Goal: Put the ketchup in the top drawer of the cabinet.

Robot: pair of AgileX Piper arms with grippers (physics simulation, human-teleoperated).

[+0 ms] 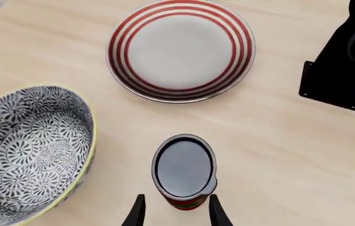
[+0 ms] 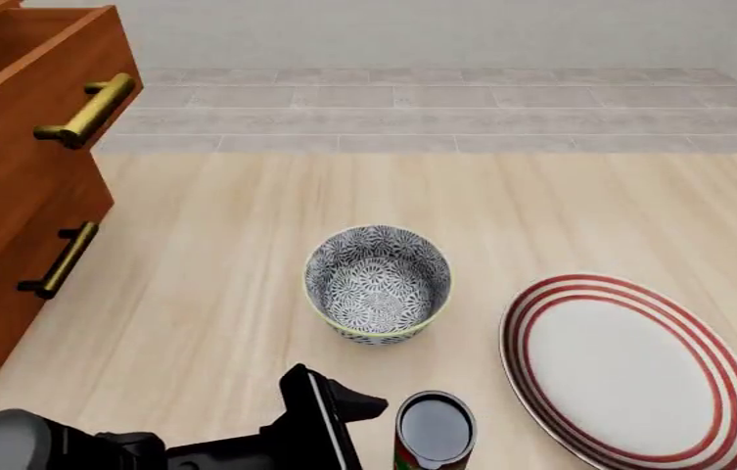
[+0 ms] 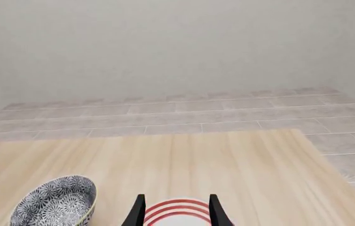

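Observation:
The ketchup (image 1: 184, 172) is a small red-labelled can with a grey top, standing upright on the table near the front edge (image 2: 435, 431). My left gripper (image 1: 176, 213) is open, with a finger on each side of the can's lower part and a small gap to each. The left arm (image 2: 309, 431) comes in low from the front left. The cabinet (image 2: 9, 225) stands at the far left. Its top drawer (image 2: 28, 88) is pulled out, with a bright brass handle (image 2: 87, 110). My right gripper (image 3: 176, 213) is open and empty, beside the plate.
A grey patterned bowl (image 2: 379, 282) stands mid-table, just behind and left of the can (image 1: 29, 150). A red-striped plate (image 2: 629, 367) lies to the right (image 1: 180, 49). The lower drawer's dark handle (image 2: 62, 259) is below the top one. A black arm part (image 1: 347, 56) is at the right.

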